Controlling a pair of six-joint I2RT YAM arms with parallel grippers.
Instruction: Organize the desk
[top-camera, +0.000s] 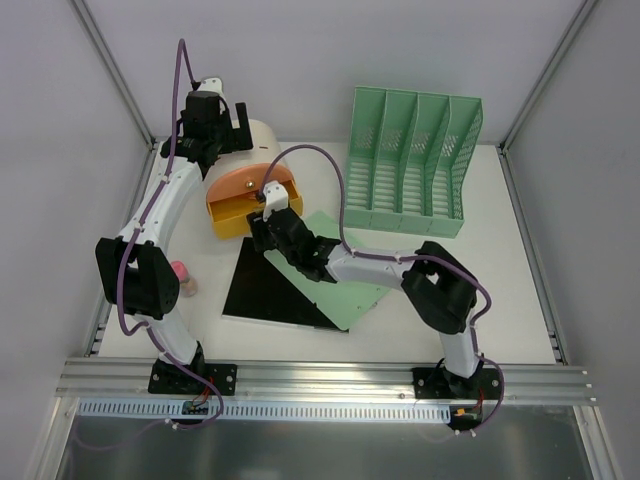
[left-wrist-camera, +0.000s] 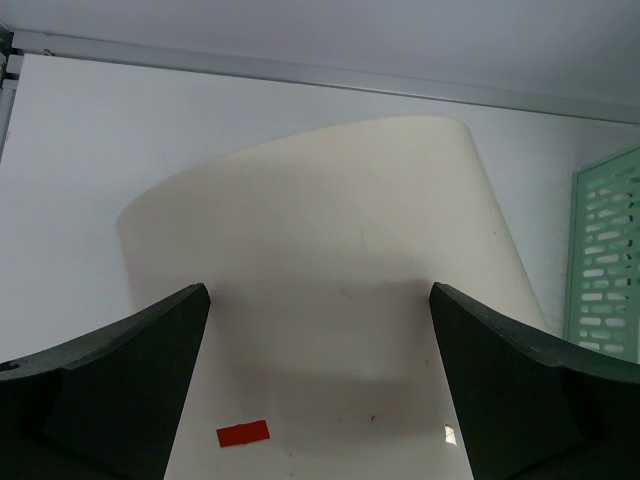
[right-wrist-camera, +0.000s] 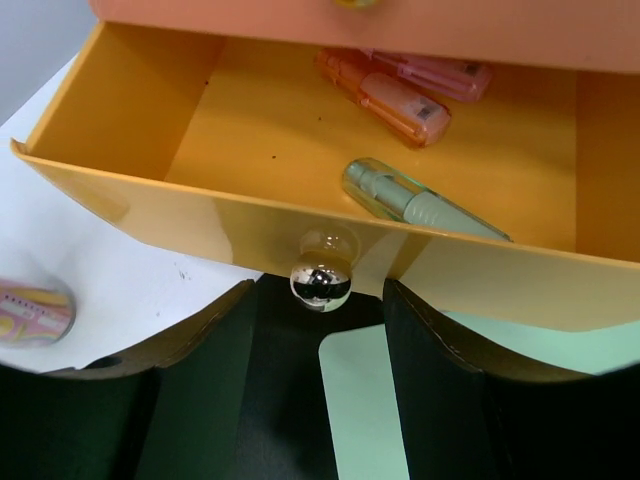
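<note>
The white desk (top-camera: 500, 300) holds a cream drawer unit (top-camera: 262, 140) with an orange top (top-camera: 245, 185). Its yellow drawer (top-camera: 232, 215) is pulled open. My right gripper (top-camera: 268, 228) is open just in front of the drawer. In the right wrist view its fingers straddle the chrome knob (right-wrist-camera: 319, 281) without touching it. Inside the drawer (right-wrist-camera: 150, 215) lie an orange highlighter (right-wrist-camera: 385, 98), a pink one (right-wrist-camera: 440, 75) and a green one (right-wrist-camera: 420, 205). My left gripper (top-camera: 225, 125) is open and empty over the unit's cream body (left-wrist-camera: 320, 220), jaws wide apart.
A black sheet (top-camera: 265, 290) and a green sheet (top-camera: 365, 295) lie in front of the drawer, under my right arm. A green file rack (top-camera: 410, 165) stands at the back right. A small pink object (top-camera: 183, 278) sits beside my left arm.
</note>
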